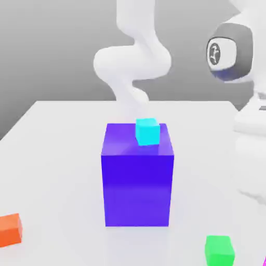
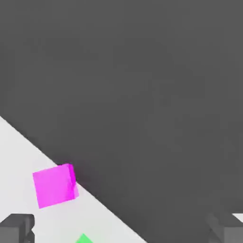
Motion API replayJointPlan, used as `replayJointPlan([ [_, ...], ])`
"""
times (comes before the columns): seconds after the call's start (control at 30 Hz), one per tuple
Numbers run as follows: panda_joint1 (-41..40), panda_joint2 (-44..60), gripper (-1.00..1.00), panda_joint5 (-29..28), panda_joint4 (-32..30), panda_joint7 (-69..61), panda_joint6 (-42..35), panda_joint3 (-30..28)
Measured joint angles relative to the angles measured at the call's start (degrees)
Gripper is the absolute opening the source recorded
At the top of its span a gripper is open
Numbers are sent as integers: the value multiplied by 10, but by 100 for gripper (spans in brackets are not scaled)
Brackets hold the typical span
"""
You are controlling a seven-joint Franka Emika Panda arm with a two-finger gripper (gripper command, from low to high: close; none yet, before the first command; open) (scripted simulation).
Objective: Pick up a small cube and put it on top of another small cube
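exterior view: big blue block (image 1: 137,182) sits mid-table (image 1: 57,140), upright. small cyan cube (image 1: 147,131) rests on its top face, about midway front to back, slightly toward the exterior view's right. cyan cube is on the large block, not on another small cube.

other small cubes on the table: orange cube (image 1: 10,229) at the exterior view's left edge, near the front, partly cropped. green cube (image 1: 218,249) at front right, well apart from the blue block. a sliver of magenta shows at the bottom right corner, too cropped to read there.

robot arm (image 1: 134,57): white links curve behind the blue block, and more of the white body plus a dark-ringed joint stands at the exterior view's right.

hand view: magenta cube (image 2: 54,185) lies on the white table surface, close to the table edge, dark background beyond it. a corner of the green cube (image 2: 84,238) pokes in at the frame's edge, near the magenta one but not touching. gripper (image 2: 121,230): two dark fingertips (image 2: 17,228) at opposite sides of the frame, spread wide, nothing between them. magenta cube sits off the line between the fingers, toward one fingertip.

blue block stands between the orange cube and the green cube.
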Motion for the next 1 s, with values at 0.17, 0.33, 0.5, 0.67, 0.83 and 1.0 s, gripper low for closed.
replayJointPlan([
  [0.17,30,105,0,-33,24,-15,17,8],
  [0.33,50,209,0,-56,48,-13,73,-2],
  [0.5,51,220,-100,-57,51,-12,81,-4],
  [0.67,49,186,-100,-50,43,-17,55,1],
  [0.83,23,90,-100,-35,-26,-54,28,8],
  [1.0,-12,-6,-100,-16,-129,-116,36,9],
])
